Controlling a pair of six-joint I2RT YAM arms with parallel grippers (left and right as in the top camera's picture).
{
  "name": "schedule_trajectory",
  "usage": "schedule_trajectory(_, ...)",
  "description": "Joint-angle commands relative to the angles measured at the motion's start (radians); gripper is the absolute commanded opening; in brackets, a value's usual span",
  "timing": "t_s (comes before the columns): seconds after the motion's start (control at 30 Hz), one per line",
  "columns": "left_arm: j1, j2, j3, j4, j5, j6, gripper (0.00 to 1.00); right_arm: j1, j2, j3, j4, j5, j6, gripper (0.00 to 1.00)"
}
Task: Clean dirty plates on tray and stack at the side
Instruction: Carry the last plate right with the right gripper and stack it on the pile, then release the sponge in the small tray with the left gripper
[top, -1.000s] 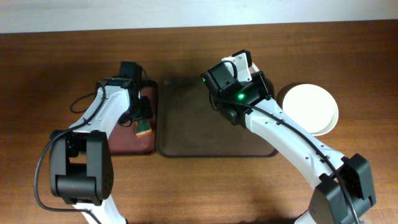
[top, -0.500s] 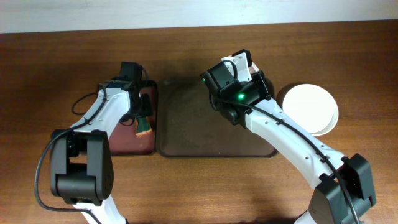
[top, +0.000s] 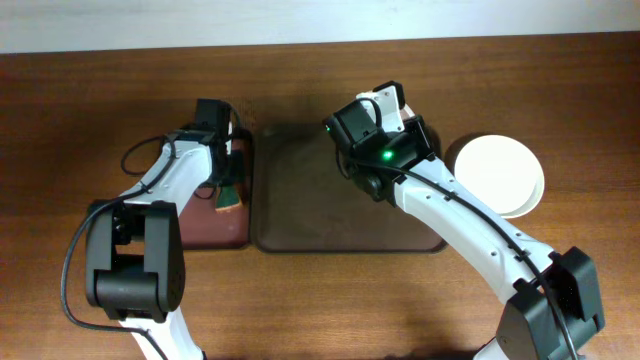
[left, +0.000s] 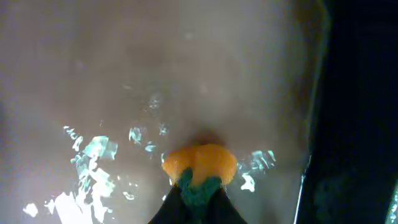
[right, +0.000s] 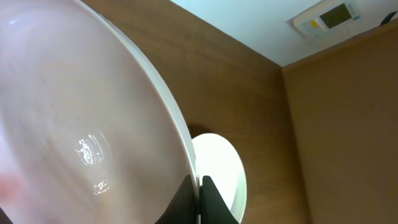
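I counted two trays: the large dark brown rectangular tray (top: 300, 225) with its low rim and, just beside its left edge, the narrower black-rimmed tray with a maroon inside (top: 195, 232). The left gripper (left: 195, 202) had its fingers closed on one orange sponge with a green scouring face (left: 199, 163), over the maroon tray's glossy floor. The right gripper (right: 198, 200) was clamped on the rim of one round white shallow plate (right: 74, 118) above the brown tray. From overhead, its own arm hid that plate. On the wooden table (top: 90, 90), right of the brown tray, lay the white plate stack (top: 495, 170). It was probably two plates, though I couldn't be certain.
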Motion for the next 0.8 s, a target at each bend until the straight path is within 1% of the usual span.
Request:
schedule_trajectory(0.0,0.002,0.002,0.074,-0.047,-0.003,0.079,0.63,0.003,-0.032,0.020,0.000,-0.008,0.049,0.04)
schedule_trajectory(0.03,0.002,-0.006,0.089,-0.066,-0.003,0.079,0.65,0.002,-0.032,0.020,0.000,0.029,0.069,0.04)
schedule_trajectory(0.07,0.002,-0.021,0.102,-0.092,0.002,0.079,0.66,-0.013,-0.035,0.020,-0.005,0.080,0.137,0.04)
schedule_trajectory(0.1,0.002,-0.034,0.105,-0.114,0.008,0.079,0.69,-0.034,-0.039,0.020,-0.018,0.084,0.200,0.04)
schedule_trajectory(0.13,0.002,-0.041,0.105,-0.141,0.039,0.079,0.75,-0.078,-0.043,0.020,-0.046,0.042,0.307,0.04)
schedule_trajectory(0.17,0.002,-0.042,0.105,-0.174,0.078,0.078,0.75,-0.153,-0.045,0.020,-0.079,-0.099,0.372,0.04)
schedule_trajectory(0.2,0.002,-0.042,0.105,-0.204,0.101,0.078,0.76,-0.218,-0.045,0.020,-0.092,-0.226,0.375,0.04)
schedule_trajectory(0.23,0.002,-0.042,0.105,-0.220,0.107,0.078,0.76,-0.341,-0.045,0.020,-0.102,-0.425,0.374,0.04)
schedule_trajectory(0.3,0.002,-0.042,0.104,-0.222,0.106,0.078,0.76,-0.523,-0.045,0.020,-0.115,-0.676,0.374,0.04)
schedule_trajectory(0.37,0.002,-0.042,0.104,-0.222,0.106,0.078,0.76,-0.722,-0.045,0.019,-0.150,-0.845,0.373,0.04)
schedule_trajectory(0.43,0.002,-0.042,0.104,-0.222,0.106,0.078,0.76,-0.864,-0.040,0.015,-0.192,-0.869,0.366,0.04)
schedule_trajectory(0.47,0.002,-0.042,0.105,-0.222,0.106,0.078,0.76,-0.908,-0.039,0.003,-0.197,-0.869,0.366,0.04)
schedule_trajectory(0.5,0.002,-0.042,0.105,-0.222,0.106,0.078,0.76,-0.990,-0.039,-0.033,-0.193,-0.870,0.367,0.04)
schedule_trajectory(0.53,0.002,-0.042,0.105,-0.222,0.106,0.079,0.77,-1.034,-0.039,-0.064,-0.182,-0.870,0.366,0.04)
schedule_trajectory(0.63,0.002,-0.042,0.104,-0.222,0.106,0.078,0.77,-1.056,-0.035,-0.116,-0.142,-0.871,0.341,0.05)
schedule_trajectory(0.67,0.002,-0.042,0.104,-0.222,0.106,0.078,0.77,-1.055,-0.035,-0.116,-0.128,-0.888,0.340,0.11)
schedule_trajectory(0.7,0.002,-0.042,0.105,-0.222,0.106,0.078,0.78,-1.055,-0.035,-0.116,-0.111,-0.921,0.326,0.14)
schedule_trajectory(0.73,0.002,-0.042,0.105,-0.222,0.106,0.078,0.80,-1.055,-0.035,-0.116,-0.090,-0.983,0.288,0.37)
schedule_trajectory(0.77,0.002,-0.043,0.105,-0.221,0.106,0.078,0.82,-1.055,-0.035,-0.116,-0.087,-1.011,0.286,0.59)
